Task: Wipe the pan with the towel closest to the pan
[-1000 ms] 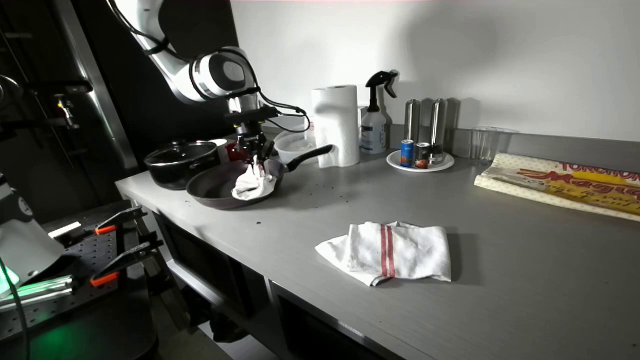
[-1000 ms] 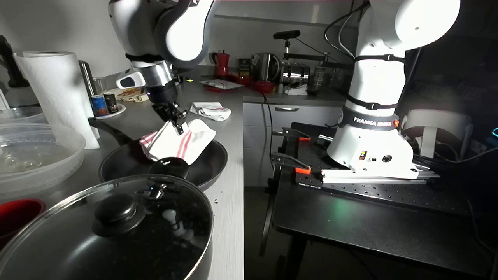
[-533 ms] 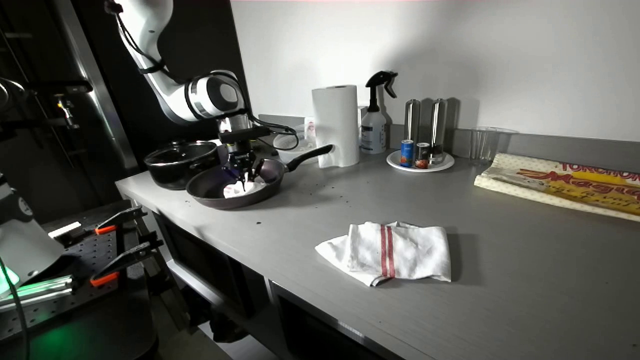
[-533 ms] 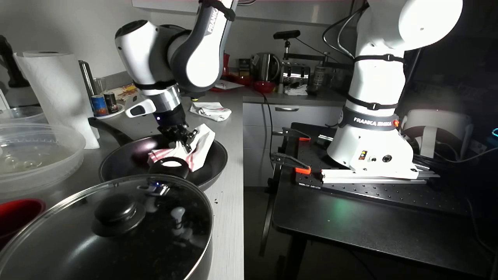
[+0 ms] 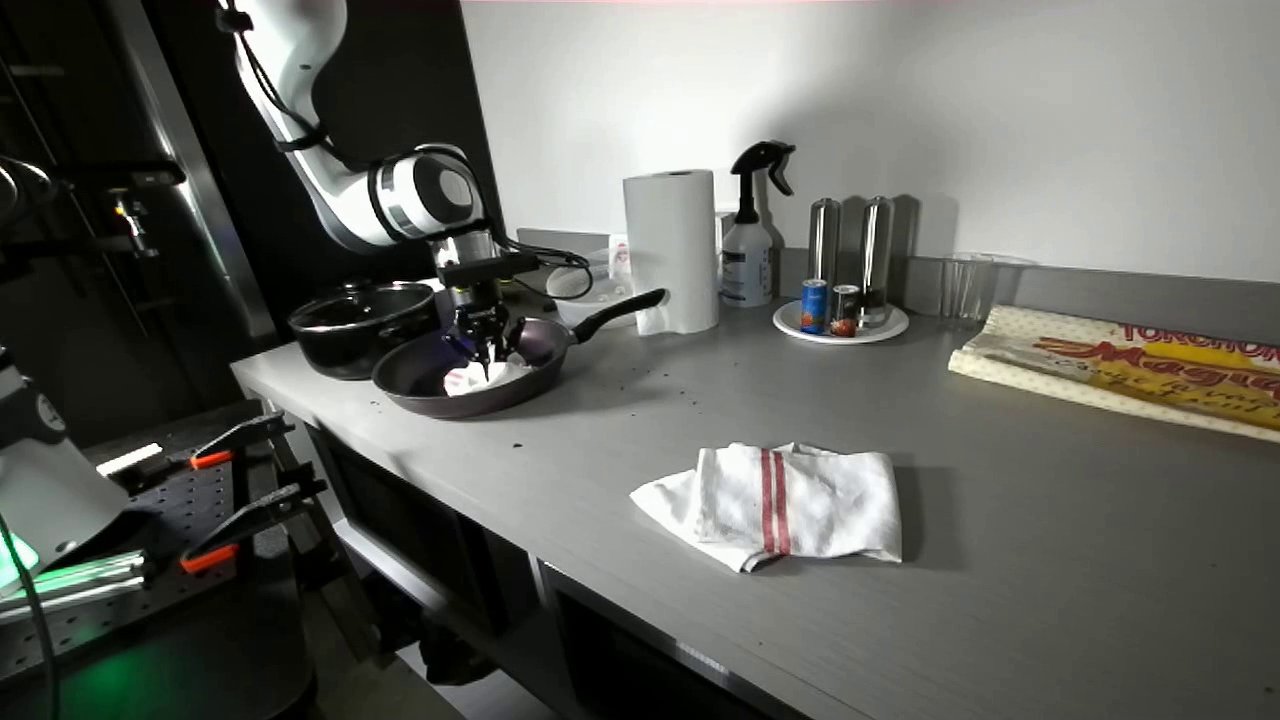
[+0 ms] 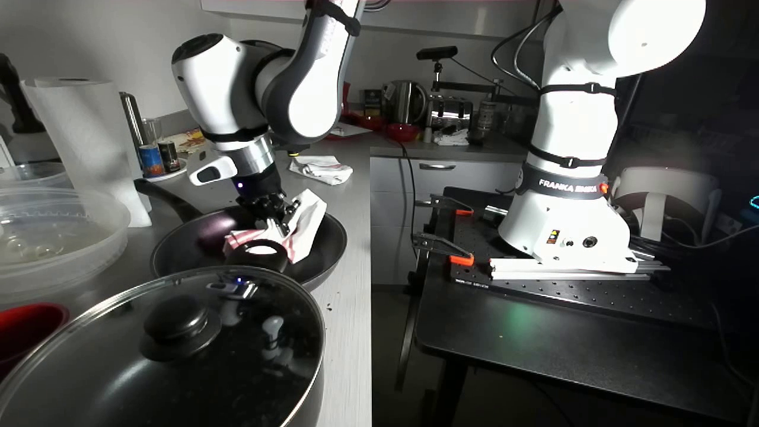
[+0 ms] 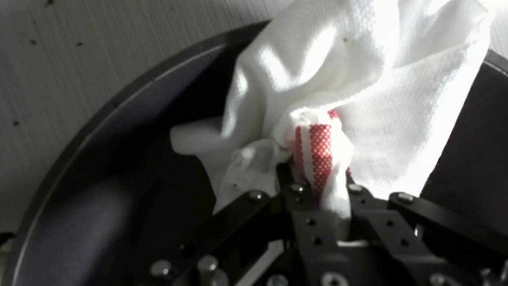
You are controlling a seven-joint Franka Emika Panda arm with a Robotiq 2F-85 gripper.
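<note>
Claw [image 7: 317, 178] clamped on the towel [image 7: 329, 87] at a striped fold, inside the pan [image 7: 99, 214]; towel should be light, limp, unbreakable, so a bunched mid-cloth pinch looks right for wiping.

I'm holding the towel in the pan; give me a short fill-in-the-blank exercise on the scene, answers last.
In the round dark frying pan, the black two-fingered gripper holds a bunched white cloth towel whose stripes are coloured ____.
The clear lid of the round black pot is not off but ____.
In an exterior view, the folded white cloth towel on the grey countertop shows exactly ____ parallel stripes.

Missing words: red; on; two.
</note>
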